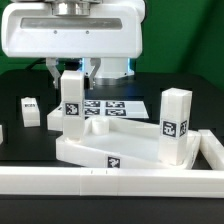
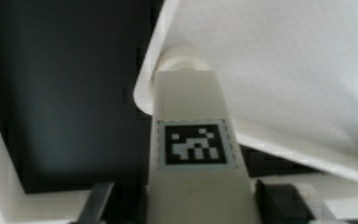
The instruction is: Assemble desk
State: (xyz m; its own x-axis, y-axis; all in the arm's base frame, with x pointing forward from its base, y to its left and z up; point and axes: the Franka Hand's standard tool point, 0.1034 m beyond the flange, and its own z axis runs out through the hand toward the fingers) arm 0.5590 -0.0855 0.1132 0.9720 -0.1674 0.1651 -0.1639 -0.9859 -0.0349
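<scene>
In the exterior view, the hand [image 1: 70,72] hung below the arm's white body. Its dark fingers [image 1: 56,68] reached down either side of the top of the held leg [image 1: 72,102], an upright square post bearing a tag. That post stood at the near corner of the desk slab [image 1: 108,143], toward the exterior view's left. Whether its foot sat in the corner socket or only over it could not be told. A second leg [image 1: 175,125] stood upright at the slab's corner on the exterior view's right. A third leg [image 1: 30,111] sat loose on the black counter [image 1: 20,150], well to the exterior view's left. The marker board [image 1: 112,107] lay beyond the slab, and a long white rail [image 1: 100,181] ran along the near edge. In the wrist view, the hand [image 2: 195,196] was clamped on the held leg [image 2: 194,110], a finger against each side, with the desk slab [image 2: 282,70] beyond and the counter [image 2: 60,100] alongside. Judging from this, a slight tilt could catch the foot on the socket rim. Pressing then might shove the slab, or the smooth post might slip between the fingers. Letting go before the post was seated would probably let it topple.
</scene>
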